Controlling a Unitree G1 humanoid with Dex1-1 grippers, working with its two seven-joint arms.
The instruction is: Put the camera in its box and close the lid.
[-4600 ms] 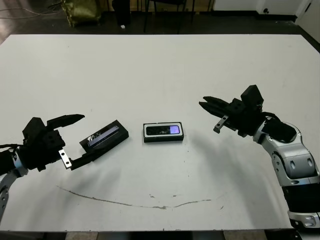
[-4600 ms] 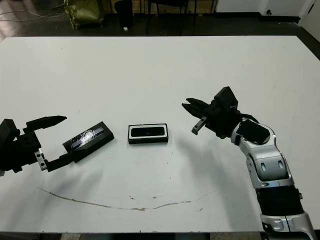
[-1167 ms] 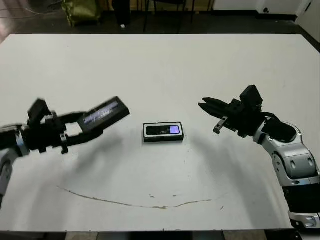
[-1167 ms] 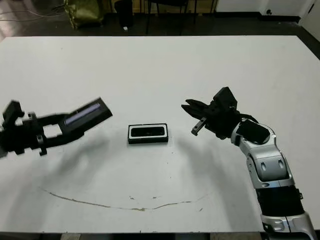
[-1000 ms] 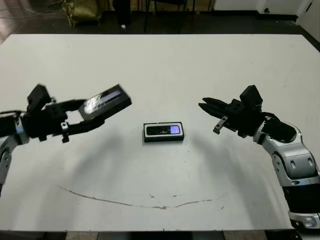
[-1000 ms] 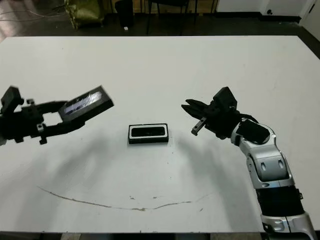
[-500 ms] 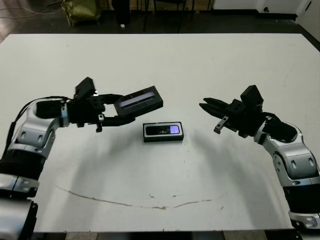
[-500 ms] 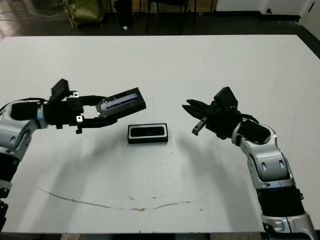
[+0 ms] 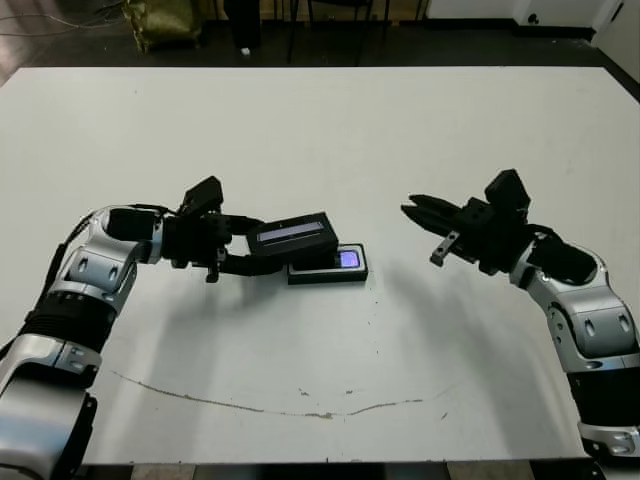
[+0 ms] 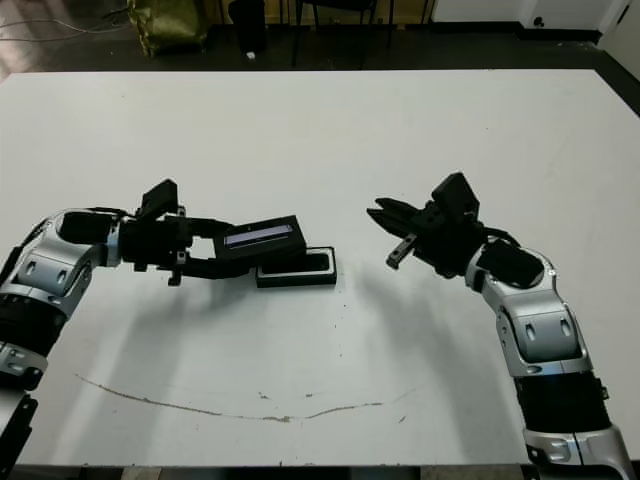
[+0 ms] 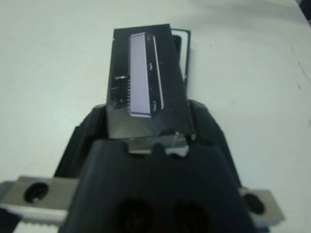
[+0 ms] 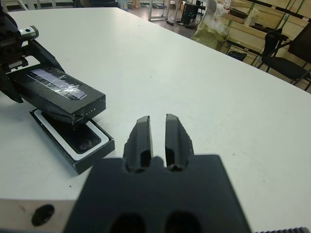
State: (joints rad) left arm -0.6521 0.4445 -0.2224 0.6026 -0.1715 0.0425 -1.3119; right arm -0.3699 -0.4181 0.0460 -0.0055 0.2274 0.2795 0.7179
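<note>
Clamped in the left gripper (image 9: pixel 238 250), the flat black lid (image 9: pixel 293 236) overhangs the white-lined box (image 9: pixel 345 268); the right gripper (image 9: pixel 420 220) is nearly shut, empty.

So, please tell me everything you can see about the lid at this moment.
The lid is a flat black rectangular slab with a long pale grey-blue strip on top and a shiny, wrapped-looking surface. The left gripper holds it by one end, roughly level, partly over the left part of the open box, not seated on it.
</note>
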